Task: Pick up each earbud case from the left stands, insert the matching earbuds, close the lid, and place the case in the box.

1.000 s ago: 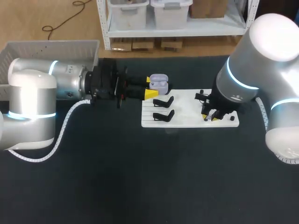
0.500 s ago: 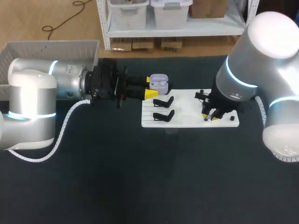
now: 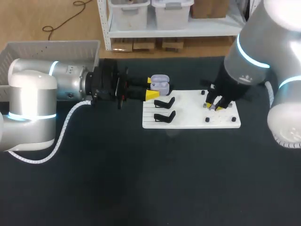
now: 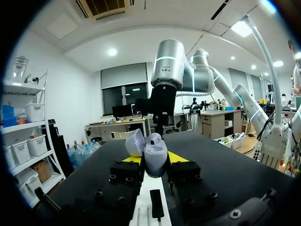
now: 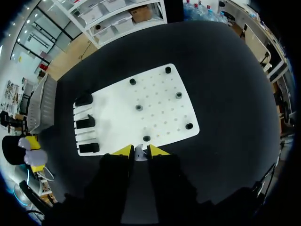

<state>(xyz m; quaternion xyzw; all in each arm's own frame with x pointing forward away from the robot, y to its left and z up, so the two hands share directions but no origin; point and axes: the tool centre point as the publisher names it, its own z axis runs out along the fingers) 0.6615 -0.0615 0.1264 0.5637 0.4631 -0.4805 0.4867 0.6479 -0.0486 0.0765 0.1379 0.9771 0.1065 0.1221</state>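
A lavender earbud case (image 3: 160, 84) with its lid up is held over the white board's back left corner. My left gripper (image 3: 151, 88) is shut on it. In the left wrist view the case (image 4: 153, 153) stands upright between the yellow tips of that gripper (image 4: 155, 160). Above the board's right half hangs my right gripper (image 3: 214, 107), shut on a small pale earbud (image 5: 140, 153) that shows between its tips (image 5: 139, 151). The case (image 5: 35, 157) also shows off to the side in the right wrist view.
Three black stands (image 3: 164, 109) sit on the board's left part, and small black pegs (image 5: 138, 107) dot its right part. A white basket (image 3: 51, 47) stands at the table's back left.
My right gripper has lifted straight up over the board's right half with the earbud between its tips. The left arm has kept still.
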